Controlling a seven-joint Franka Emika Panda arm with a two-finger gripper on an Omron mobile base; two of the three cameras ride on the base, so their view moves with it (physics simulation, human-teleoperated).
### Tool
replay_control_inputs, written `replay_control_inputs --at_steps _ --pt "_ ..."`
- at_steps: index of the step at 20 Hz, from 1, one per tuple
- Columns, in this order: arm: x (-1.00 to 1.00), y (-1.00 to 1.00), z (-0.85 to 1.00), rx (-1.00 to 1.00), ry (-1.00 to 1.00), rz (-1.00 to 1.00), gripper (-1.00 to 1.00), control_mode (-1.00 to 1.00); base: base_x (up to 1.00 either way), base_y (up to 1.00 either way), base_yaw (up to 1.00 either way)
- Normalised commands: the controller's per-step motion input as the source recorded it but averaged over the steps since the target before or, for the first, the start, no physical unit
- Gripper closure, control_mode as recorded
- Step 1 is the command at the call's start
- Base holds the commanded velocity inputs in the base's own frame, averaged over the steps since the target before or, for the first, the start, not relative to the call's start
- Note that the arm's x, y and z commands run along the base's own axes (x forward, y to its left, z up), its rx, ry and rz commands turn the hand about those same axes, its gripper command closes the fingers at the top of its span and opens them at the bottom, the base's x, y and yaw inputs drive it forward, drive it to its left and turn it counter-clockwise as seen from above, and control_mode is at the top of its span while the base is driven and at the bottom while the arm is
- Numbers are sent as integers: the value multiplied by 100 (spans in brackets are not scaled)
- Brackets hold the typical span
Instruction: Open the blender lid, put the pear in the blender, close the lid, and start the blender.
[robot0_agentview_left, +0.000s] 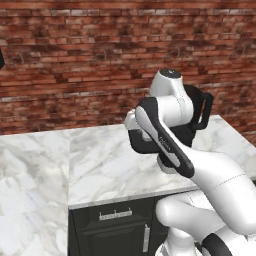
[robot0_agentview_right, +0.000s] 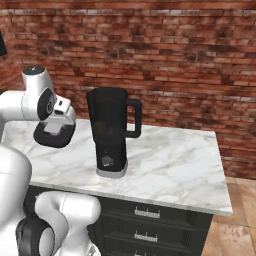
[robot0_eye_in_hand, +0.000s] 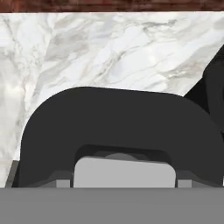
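On the marble counter (robot0_agentview_right: 170, 165) stands the blender (robot0_agentview_right: 111, 131) (no readable writing); fingers' state cannot be told.

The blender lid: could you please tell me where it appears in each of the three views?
Left base view: the blender lid is at centre, partly behind the arm's forearm.
Right base view: the lid is at left, under the hand, left of the blender.
Hand view: the lid spans the lower half, very close.
Shared landmark: the white marble counter beneath it.
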Motion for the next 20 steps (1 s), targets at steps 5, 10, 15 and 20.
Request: replay_control_inputs --at_steps 5,10,15,20 --pt "0 -35 82 0 0 0 100 -100 0 0 0" --pt "-2 -33 80 0 0 0 100 -100 0 0 0" --pt "-1 -31 72 0 -3 0 100 -100 0 0 0" --pt "0 -22 52 0 -4 -2 100 -100 0 0 0"
